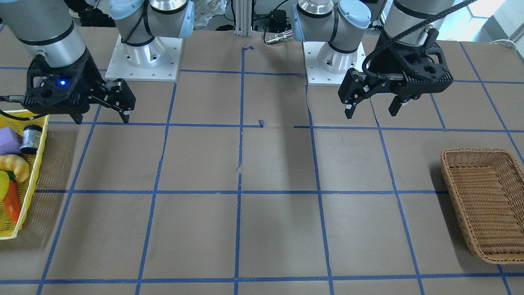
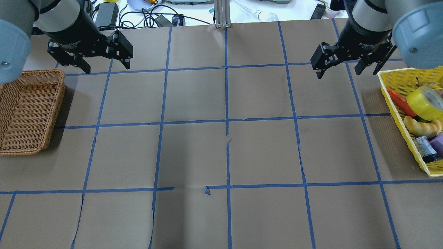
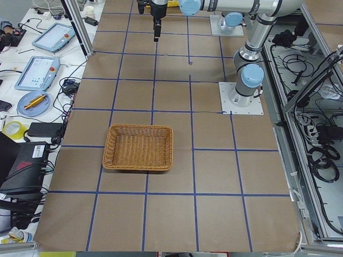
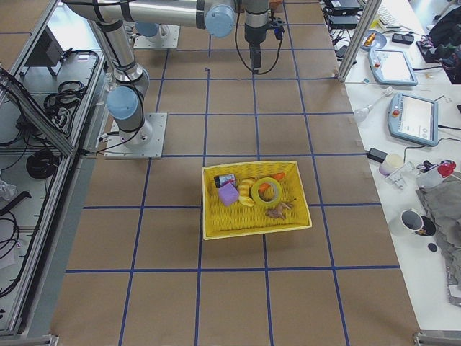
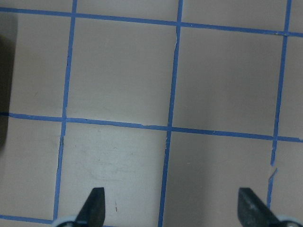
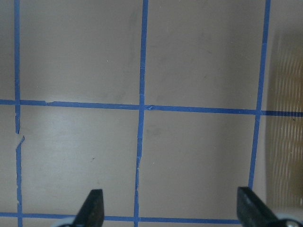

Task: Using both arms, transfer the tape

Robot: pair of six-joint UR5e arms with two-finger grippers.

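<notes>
From overhead, the tape [image 2: 425, 102] rests in the yellow basket [image 2: 394, 116] near the right gripper [image 2: 341, 69] — its jaws spread and empty, like the left gripper [image 2: 107, 65]. Each wrist view shows fingers [image 5: 94, 203] wide apart above the gridded table [image 5: 123, 71].

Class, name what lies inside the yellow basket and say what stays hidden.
Inside the yellow basket: the tape, a bread roll, an orange vegetable, a purple block, a dark jar and a brown piece. The tape covers part of the orange vegetable.
</notes>
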